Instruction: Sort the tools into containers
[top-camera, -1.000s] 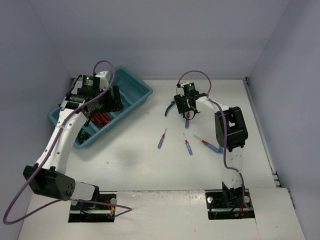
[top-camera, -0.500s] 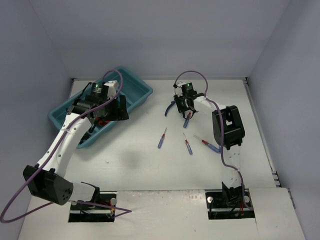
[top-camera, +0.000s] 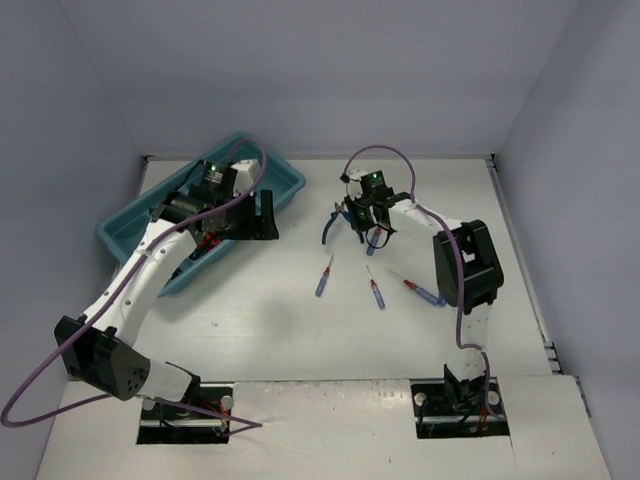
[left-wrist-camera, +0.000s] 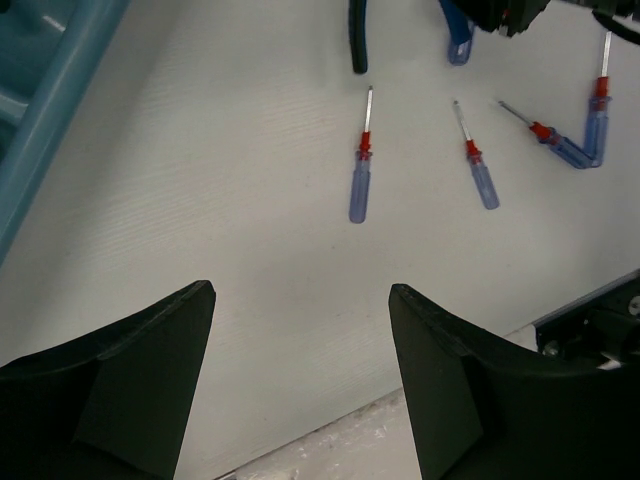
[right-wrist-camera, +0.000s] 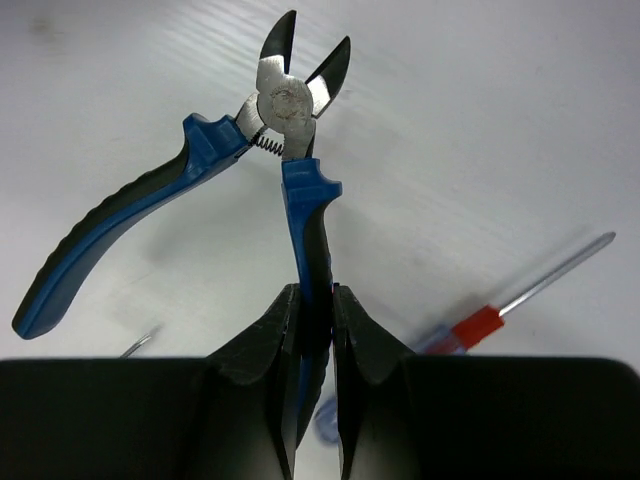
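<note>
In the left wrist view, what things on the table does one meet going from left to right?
Teal tray → first blue screwdriver → second blue screwdriver → third screwdriver → fourth screwdriver. The pliers at the top overlap these, so omitted.

Nothing readable in any view, no text, brand or number I can make out. The blue-handled pliers (right-wrist-camera: 285, 100) show plain grips up close. The screwdrivers (left-wrist-camera: 360, 190) on the bench (left-wrist-camera: 250, 260) are too small to tell.
</note>
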